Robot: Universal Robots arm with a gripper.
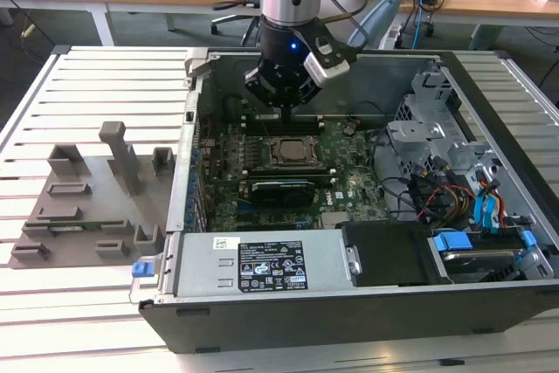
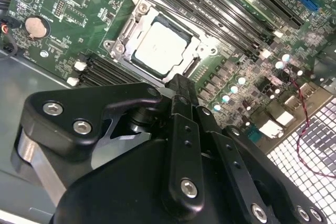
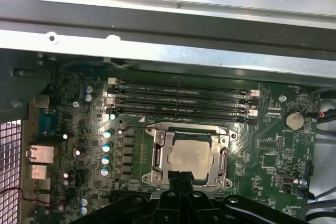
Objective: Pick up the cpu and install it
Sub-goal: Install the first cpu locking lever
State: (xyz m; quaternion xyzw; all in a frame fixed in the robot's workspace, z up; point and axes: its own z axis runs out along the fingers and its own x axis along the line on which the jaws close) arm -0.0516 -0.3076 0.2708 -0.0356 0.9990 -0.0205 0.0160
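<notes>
The cpu [image 3: 191, 155] [image 2: 160, 47] [image 1: 287, 149] lies seated in the socket frame [image 3: 157, 157] on the motherboard [image 3: 273, 150], inside the open computer case [image 1: 262, 321]. The gripper [image 1: 288, 113] hangs just above the socket's 12 o'clock edge in the exterior view, holding nothing; its fingers are shut.

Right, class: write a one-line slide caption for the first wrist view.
The cpu sits in its socket frame on the green motherboard, with the gripper poised just above it.

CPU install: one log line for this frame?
stage: cpu seated in socket frame | gripper: above socket, holding nothing visible | motherboard: in open case
</notes>
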